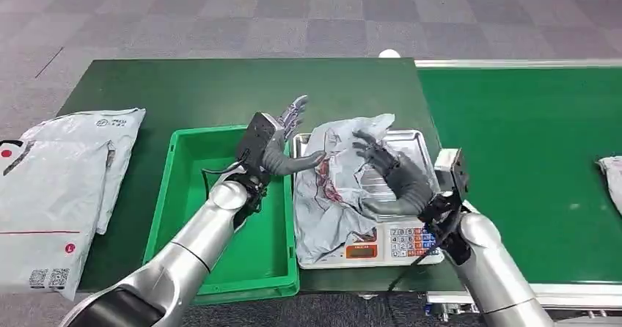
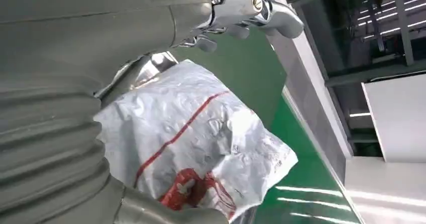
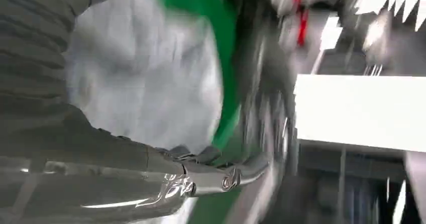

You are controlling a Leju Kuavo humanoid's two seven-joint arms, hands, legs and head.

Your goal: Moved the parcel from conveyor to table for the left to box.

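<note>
Mail bags (image 1: pixel 62 188): flat grey-white stack at the worktop's (image 1: pixel 183 85) left end.
Bin (image 1: pixel 257 261): green plastic, beside the scale.
Left robot hand (image 1: pixel 282 144): fingers spread, thumb touching the parcel's left edge.
Parcel (image 1: pixel 334 191): crumpled grey bag lying on the weighing scale (image 1: pixel 396 243).
Right robot hand (image 1: pixel 392 173): fingers apart, moving above the parcel.
Conveyor (image 1: pixel 528 166): green belt, another bag (image 1: pixel 612 180) at its edge.

right wrist view blurred; scale (image 1: pixel 381 246) half hidden under parcel (image 1: pixel 334 188).

Floor (image 1: pixel 220 19): grey and purple carpet tiles in a checker pattern. Dark green table (image 1: pixel 220 85) abuts a brighter green belt (image 1: pixel 528 158).
</note>
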